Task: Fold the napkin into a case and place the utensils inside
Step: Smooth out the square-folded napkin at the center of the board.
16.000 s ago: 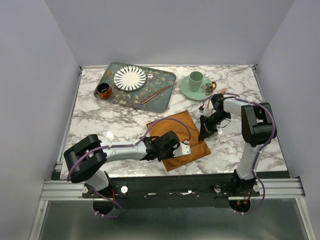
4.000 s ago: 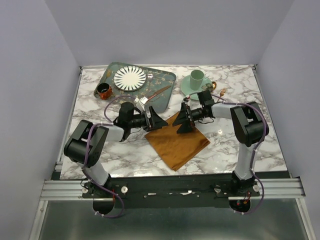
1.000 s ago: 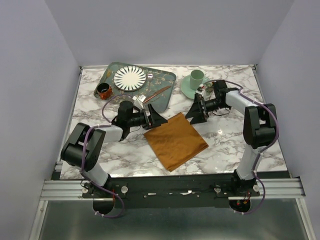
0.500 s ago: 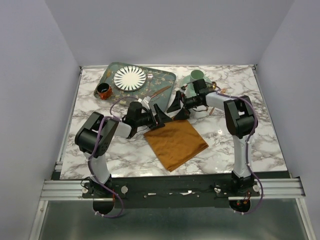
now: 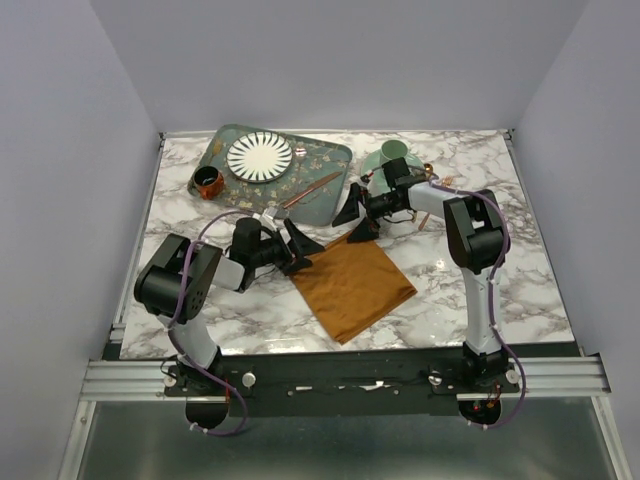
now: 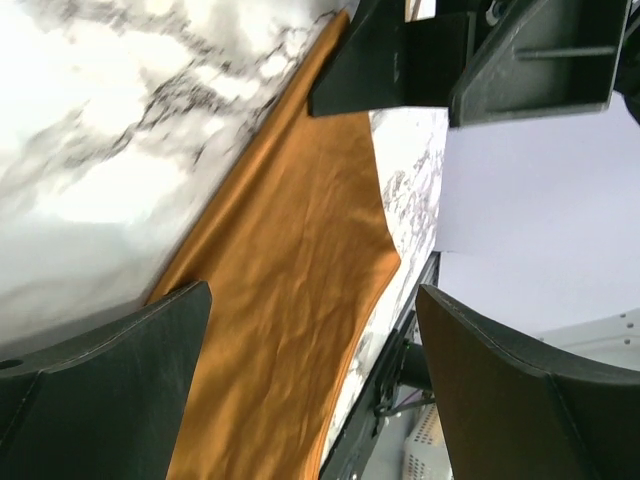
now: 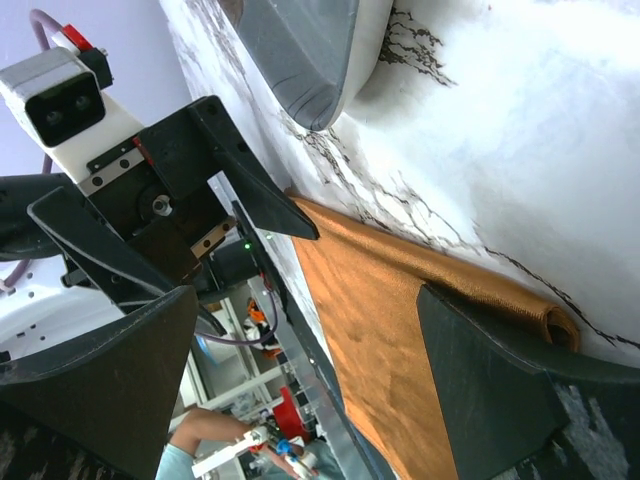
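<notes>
In the overhead view the upper left holds a green tray (image 5: 328, 160) with a leafy pattern. On it sit a round plate (image 5: 260, 156) with dark rays on white and, at its left rim, a small glossy brown cup (image 5: 207, 182). A slim copper utensil (image 5: 312, 189) lies slantwise on the tray's right part. Everything rests on a table (image 5: 540, 270) of white marble with grey veins.

Just left of centre the left gripper (image 5: 305, 250) lies low, its two black wedge-shaped fingers spread wide, holding nothing, tips at the napkin's upper left edge. Whether they touch the cloth I cannot tell.

The napkin (image 5: 352, 285) lies flat in the middle of the frame, below the tray's right end: a plain rust-orange square turned like a diamond, one corner toward the bottom edge. It is not yet folded into a case. The left wrist view shows its weave as soft and matte with faint creases, running between the two fingers. In the right wrist view its edge curls into a small tight roll at the right-hand finger.

At the napkin's top corner the right gripper (image 5: 356, 220) faces the left one, its fingers also spread wide and holding nothing.

Behind it stands a pale green cup (image 5: 392, 152) on a matching saucer (image 5: 372, 172). Other utensils (image 5: 440, 184) glint copper just right of the saucer, too small to tell apart
</notes>
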You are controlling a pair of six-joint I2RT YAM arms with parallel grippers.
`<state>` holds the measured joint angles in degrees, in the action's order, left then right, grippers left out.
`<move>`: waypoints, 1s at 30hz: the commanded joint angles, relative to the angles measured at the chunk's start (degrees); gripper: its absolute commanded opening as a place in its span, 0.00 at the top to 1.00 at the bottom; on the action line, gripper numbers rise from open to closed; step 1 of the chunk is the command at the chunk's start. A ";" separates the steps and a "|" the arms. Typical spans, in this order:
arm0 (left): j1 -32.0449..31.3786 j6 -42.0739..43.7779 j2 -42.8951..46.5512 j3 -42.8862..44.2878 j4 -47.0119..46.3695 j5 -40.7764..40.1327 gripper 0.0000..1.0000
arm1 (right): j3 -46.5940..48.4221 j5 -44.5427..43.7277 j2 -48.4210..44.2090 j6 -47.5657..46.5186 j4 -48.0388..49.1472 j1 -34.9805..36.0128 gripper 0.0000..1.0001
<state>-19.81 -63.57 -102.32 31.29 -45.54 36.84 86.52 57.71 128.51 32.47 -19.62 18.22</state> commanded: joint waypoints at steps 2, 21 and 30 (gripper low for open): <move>3.37 3.36 5.20 -7.55 8.09 1.92 0.01 | 2.77 -8.76 4.47 -6.36 -5.78 0.06 0.00; -8.99 94.62 34.98 13.37 68.03 -15.64 0.08 | 8.94 -10.59 -12.66 -35.45 -32.15 3.93 0.03; -23.07 109.00 41.06 5.02 66.11 -14.00 0.35 | -2.49 -20.97 -17.33 -38.45 -28.65 3.23 0.16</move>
<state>-39.35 32.58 -63.99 39.51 19.64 22.55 88.58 43.86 110.72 -3.20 -48.51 21.74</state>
